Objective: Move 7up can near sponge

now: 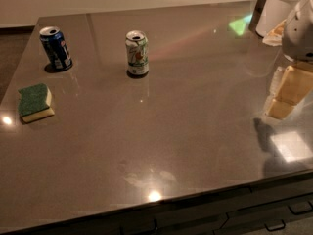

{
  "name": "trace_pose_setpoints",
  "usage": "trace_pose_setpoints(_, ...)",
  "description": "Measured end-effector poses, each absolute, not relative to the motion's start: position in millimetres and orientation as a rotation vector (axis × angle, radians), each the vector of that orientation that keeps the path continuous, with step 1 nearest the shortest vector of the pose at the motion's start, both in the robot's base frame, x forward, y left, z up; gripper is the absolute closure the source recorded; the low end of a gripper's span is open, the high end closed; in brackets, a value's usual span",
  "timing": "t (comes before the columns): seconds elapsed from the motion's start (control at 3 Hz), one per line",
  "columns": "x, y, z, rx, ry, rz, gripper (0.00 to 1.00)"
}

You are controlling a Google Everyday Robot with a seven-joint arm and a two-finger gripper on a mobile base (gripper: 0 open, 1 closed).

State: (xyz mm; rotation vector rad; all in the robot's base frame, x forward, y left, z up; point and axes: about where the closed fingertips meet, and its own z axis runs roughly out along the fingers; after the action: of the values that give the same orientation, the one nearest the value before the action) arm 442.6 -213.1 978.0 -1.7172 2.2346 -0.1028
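The 7up can point(137, 53) stands upright on the brown table point(171, 131), left of centre towards the back. It is white and silver with green and red markings. The sponge point(35, 102), green on top with a yellow base, lies near the table's left edge, in front of and to the left of the can. My gripper point(299, 31) shows as a white rounded body at the far right edge, above the table's back right part. It is far from the can and holds nothing that I can see.
A dark blue can point(55, 48) stands at the back left, behind the sponge. A white cylindrical object point(275, 9) sits at the back right corner. Drawer handles point(274, 225) show below the table's front edge.
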Motion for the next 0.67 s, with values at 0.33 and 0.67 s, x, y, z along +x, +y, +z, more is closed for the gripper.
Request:
trace_pose_setpoints(0.33,444.8,-211.3,978.5,-1.715,2.236,-0.103,0.00)
trace_pose_setpoints(0.67,471.3,-190.4,973.3,-1.683,2.183,-0.072,0.00)
